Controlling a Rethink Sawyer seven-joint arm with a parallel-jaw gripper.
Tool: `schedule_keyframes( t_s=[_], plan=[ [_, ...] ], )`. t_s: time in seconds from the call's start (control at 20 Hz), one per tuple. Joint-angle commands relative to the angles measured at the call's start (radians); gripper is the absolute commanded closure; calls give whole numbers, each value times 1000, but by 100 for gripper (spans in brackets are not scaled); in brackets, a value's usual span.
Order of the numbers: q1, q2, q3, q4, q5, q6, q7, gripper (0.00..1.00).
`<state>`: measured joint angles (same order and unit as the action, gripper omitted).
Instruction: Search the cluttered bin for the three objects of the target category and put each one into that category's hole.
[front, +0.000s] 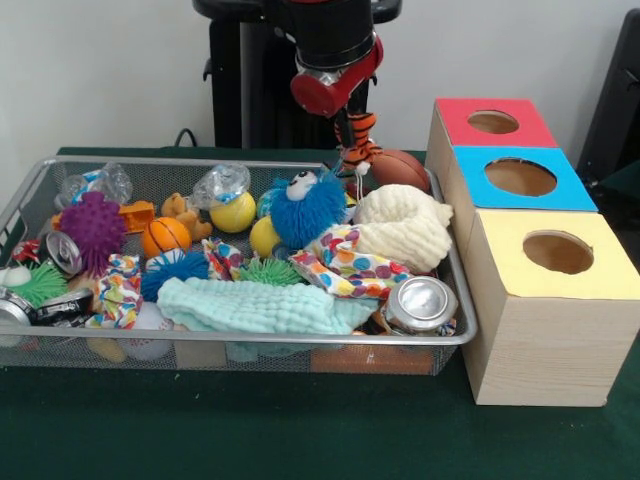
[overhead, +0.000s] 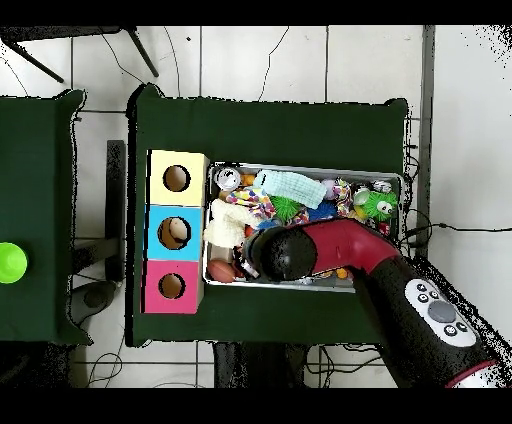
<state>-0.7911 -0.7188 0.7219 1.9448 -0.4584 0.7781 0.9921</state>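
My gripper hangs over the far right corner of the wire-mesh bin and is shut on the tiger-striped orange and black soft toy, which dangles above the clutter. A tan bear-like soft toy lies at the bin's far side, beside the small orange basketball. I cannot pick out a third soft animal in the clutter. The red-ringed hole is on the farthest box, right of the gripper. In the overhead view the arm covers the gripper and the toy; the red-ringed hole is to its left.
Blue-ringed and yellow-ringed holes sit nearer the camera. The bin holds a blue googly-eyed ball, purple spiky ball, brown football, cream cloth, mint cloth, cans and yellow balls.
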Motion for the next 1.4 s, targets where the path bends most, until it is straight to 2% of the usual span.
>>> schedule_keyframes(
  t_s=[0.05, 0.4, 0.85, 1.25, 1.4],
  plan=[
    [18, -44, 38, 73, 50, -45, 102, 100],
    [48, -61, 43, 82, 86, -46, 116, 100],
    [72, -135, 55, 144, 186, -34, 144, 100],
    [91, -173, 51, 185, 226, -67, 138, 100],
    [104, -166, 46, 178, 224, -76, 124, 100]
  ],
)
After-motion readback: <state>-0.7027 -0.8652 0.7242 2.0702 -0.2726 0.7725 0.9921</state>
